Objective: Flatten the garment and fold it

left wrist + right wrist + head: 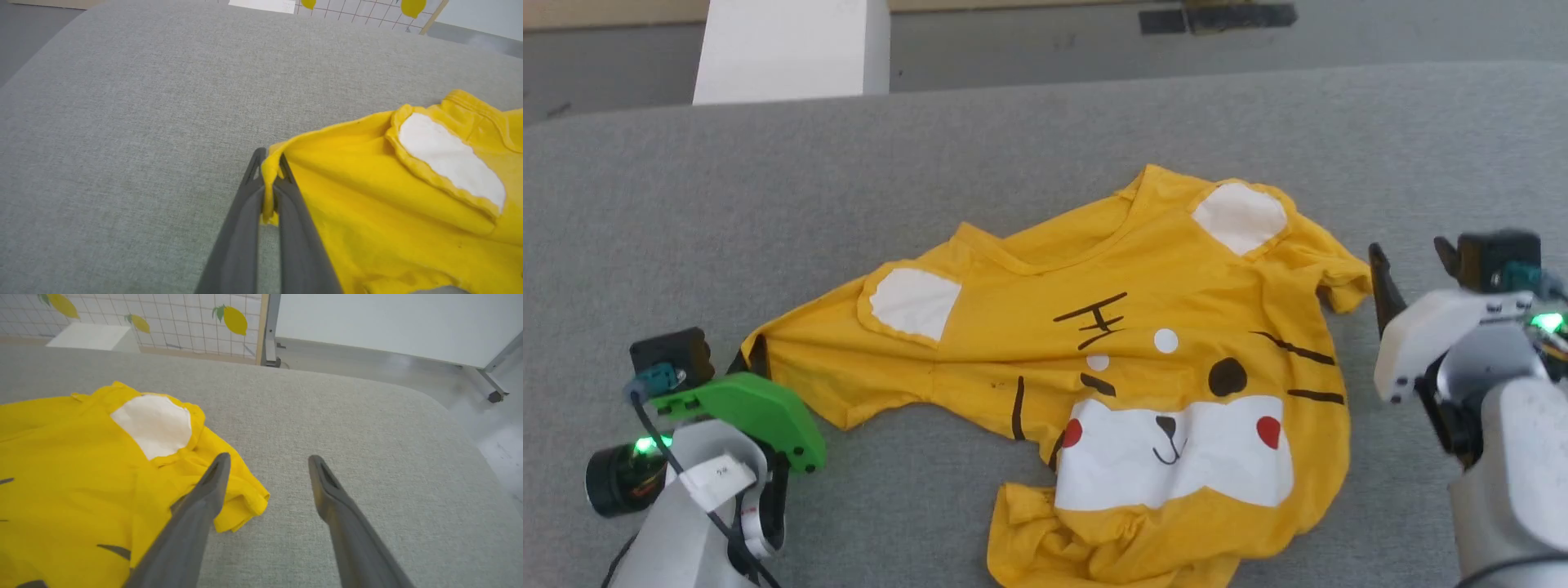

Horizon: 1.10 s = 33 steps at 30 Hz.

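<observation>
The mustard-yellow T-shirt (1111,359) lies face up on the grey table, spread wide, its hem bunched near the front edge. White ear patches, black stripes, red dots and a black nose show on it. My left gripper (269,163) is shut on the tip of the shirt's own right sleeve (269,183); in the head view that gripper (747,355) sits at the shirt's left end. My right gripper (267,461) hovers open just right of the other sleeve (241,498), one finger over its edge. In the head view the right gripper (1413,261) stands beside that sleeve (1339,282).
The grey fabric-covered table (768,204) extends wide around the shirt. A white block (792,49) stands beyond its far edge. A gridded white backdrop with lemon prints (163,318) and a metal frame leg (269,330) lie behind the table.
</observation>
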Tool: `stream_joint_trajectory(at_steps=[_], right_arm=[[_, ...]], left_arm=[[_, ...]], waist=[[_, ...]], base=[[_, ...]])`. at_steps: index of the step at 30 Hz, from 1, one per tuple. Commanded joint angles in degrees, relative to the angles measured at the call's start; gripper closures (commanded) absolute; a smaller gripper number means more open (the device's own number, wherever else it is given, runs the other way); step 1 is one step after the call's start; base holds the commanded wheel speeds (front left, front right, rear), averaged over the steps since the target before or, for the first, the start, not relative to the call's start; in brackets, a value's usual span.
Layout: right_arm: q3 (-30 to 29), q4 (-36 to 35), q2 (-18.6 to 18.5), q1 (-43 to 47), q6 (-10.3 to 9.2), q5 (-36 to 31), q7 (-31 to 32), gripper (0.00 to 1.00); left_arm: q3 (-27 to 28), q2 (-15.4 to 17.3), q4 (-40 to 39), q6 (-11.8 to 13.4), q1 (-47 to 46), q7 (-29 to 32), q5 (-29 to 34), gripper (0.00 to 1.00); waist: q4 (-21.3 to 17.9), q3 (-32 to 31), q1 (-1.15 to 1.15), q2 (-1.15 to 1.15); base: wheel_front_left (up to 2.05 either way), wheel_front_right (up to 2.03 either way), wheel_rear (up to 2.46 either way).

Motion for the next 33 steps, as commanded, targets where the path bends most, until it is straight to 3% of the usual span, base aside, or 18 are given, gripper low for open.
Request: stream_joint_trajectory(at_steps=[1,6,10,11,12,13,15,16,25,28,33], right_arm=[[-0.6,6.4,-1.3,-5.7,-0.1,0.7,4.6,0.0],[0.4,14.4,-2.7,-10.4,-0.1,2.8,16.8,0.0],[4.7,16.0,-4.8,-10.6,-0.1,5.5,27.0,0.0],[5.6,16.0,-5.3,-10.4,-0.1,6.3,29.1,0.54],[6.9,15.8,-5.9,-10.1,-0.1,7.3,31.6,0.82],[7.9,15.4,-6.5,-9.7,-0.1,8.2,33.4,1.0],[10.1,13.9,-7.8,-9.2,-0.1,9.9,36.5,1.0],[12.4,10.5,-10.2,-9.4,-0.1,11.3,37.3,1.0],[17.1,3.2,-18.9,-20.3,-0.1,9.6,31.6,1.0],[18.2,2.7,-20.5,-25.9,-0.1,8.5,30.1,1.0],[18.1,2.3,-21.7,-37.3,-0.1,6.3,26.9,1.0]], left_arm=[[-0.7,-0.2,1.1,-1.0,-2.5,-0.6,0.0,1.0],[-1.9,-1.5,2.6,-2.5,-4.2,-0.5,-0.9,1.0],[-2.6,-1.9,3.8,-3.4,-4.6,-0.6,-1.4,1.0],[-2.7,-2.0,4.0,-3.5,-4.7,-0.7,-1.5,1.0],[-2.8,-2.0,4.4,-3.8,-4.8,-0.5,-1.8,1.0],[-2.9,-2.0,4.5,-3.9,-4.8,-0.4,-1.8,1.0],[-2.9,-1.9,4.8,-4.1,-5.0,-0.4,-2.1,1.0],[-3.3,-1.1,4.7,-5.0,-5.9,-0.5,-1.7,1.0],[-6.9,7.8,3.6,-11.8,-20.8,-1.9,6.1,1.0],[-7.0,9.3,4.0,-12.9,-27.2,-1.1,7.4,1.0],[-5.2,10.8,5.2,-12.6,-39.7,0.5,8.5,1.0]], waist=[[3.4,4.0,0.0,0.0],[5.0,5.8,0.0,0.0],[5.2,5.8,0.0,0.0],[5.2,5.8,0.0,0.0],[5.1,5.7,0.0,0.0],[5.1,5.6,0.0,0.0],[4.7,5.6,0.0,0.0],[4.2,5.7,0.0,0.0],[2.9,9.7,0.0,0.0],[2.3,11.8,0.0,0.0],[1.5,16.4,0.0,0.0]], base=[[0.0,0.0,0.0],[0.0,0.0,0.0],[0.0,0.0,0.0],[0.0,0.0,0.0],[0.0,0.0,0.0],[0.0,0.0,0.0],[0.0,0.0,0.0],[0.0,0.0,0.0],[0.0,0.0,0.0],[0.0,0.0,0.0],[0.0,0.0,0.0]])
